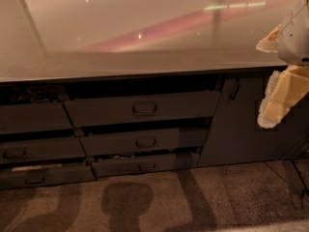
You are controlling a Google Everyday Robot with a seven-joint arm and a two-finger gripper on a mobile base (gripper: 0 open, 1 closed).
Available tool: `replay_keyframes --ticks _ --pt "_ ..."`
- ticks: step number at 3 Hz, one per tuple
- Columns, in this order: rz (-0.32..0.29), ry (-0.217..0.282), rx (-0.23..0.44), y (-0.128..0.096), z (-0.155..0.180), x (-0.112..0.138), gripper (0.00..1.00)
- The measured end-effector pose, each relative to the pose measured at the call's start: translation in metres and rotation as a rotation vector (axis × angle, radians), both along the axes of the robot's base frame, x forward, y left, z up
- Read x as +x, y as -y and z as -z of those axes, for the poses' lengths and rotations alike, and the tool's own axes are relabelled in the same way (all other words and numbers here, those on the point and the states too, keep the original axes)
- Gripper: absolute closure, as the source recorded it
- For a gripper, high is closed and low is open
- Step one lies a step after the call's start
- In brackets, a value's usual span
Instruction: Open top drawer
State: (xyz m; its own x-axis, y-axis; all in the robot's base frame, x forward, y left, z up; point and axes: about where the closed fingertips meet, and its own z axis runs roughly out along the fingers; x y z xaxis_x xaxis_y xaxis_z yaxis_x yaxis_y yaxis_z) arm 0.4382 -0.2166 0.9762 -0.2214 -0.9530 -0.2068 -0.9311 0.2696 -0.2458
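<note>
I am looking down at a long counter, with the glossy countertop (120, 28) ending in a straight front edge above two columns of dark drawers. The top drawer (183, 105) is sitting in the middle column right under that edge, and its small pull handle (144, 109) is facing me. A dark gap is showing along its upper rim, and I am not making out anything inside it.

The gripper (279, 100) is hanging at the far right, in front of the cabinet door (236, 124) and well apart from the handle. The claw is wide apart.

Below the top drawer, the middle drawer (183, 138) and the bottom drawer (120, 167) are stepping forward, with pale specks showing in the gap over the bottom one. In the left column, dim shapes are lying above the upper-left drawer (34, 117), and a pale strip is resting on the rim of the lower-left drawer (58, 175). Speckled floor (227, 197) is lying open in front, crossed by shadows.
</note>
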Motion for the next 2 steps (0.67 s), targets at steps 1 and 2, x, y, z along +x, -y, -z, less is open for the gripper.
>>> replay_keyframes --ticks 1,2 --pt "0.000 0.000 0.000 0.000 0.000 0.000 0.00" --pt "0.023 -0.017 0.056 0.008 0.002 0.014 0.00"
